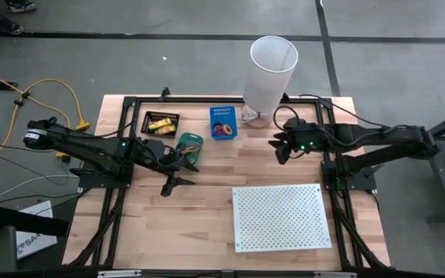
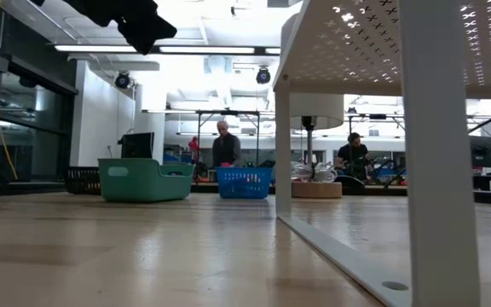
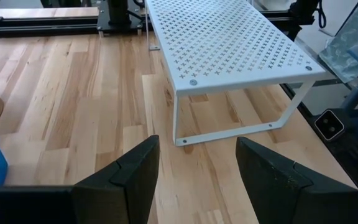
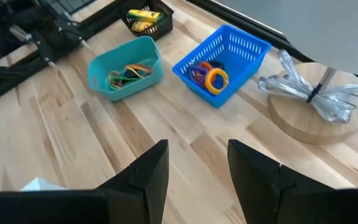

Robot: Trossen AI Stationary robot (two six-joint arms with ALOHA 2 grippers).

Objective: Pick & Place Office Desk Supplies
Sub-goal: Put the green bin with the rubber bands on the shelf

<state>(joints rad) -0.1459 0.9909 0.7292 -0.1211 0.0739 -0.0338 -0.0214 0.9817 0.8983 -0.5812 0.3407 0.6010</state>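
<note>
Rubber bands [image 4: 128, 73] lie tangled in your teal bin [image 4: 98, 68]; both pincers, left [image 3: 194, 168] and right [image 4: 197, 165], hang open and empty, so you risk dragging several out together.

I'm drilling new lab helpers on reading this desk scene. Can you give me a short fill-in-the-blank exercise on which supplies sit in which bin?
1. The rubber bands lie in the ____ bin.
2. The blue basket holds an orange ____ among its items.
3. The yellow-and-red packs sit in the ____ tray.
4. Both end effectors, left and right, hold ____.

Missing words: teal; ring; black; nothing
</note>
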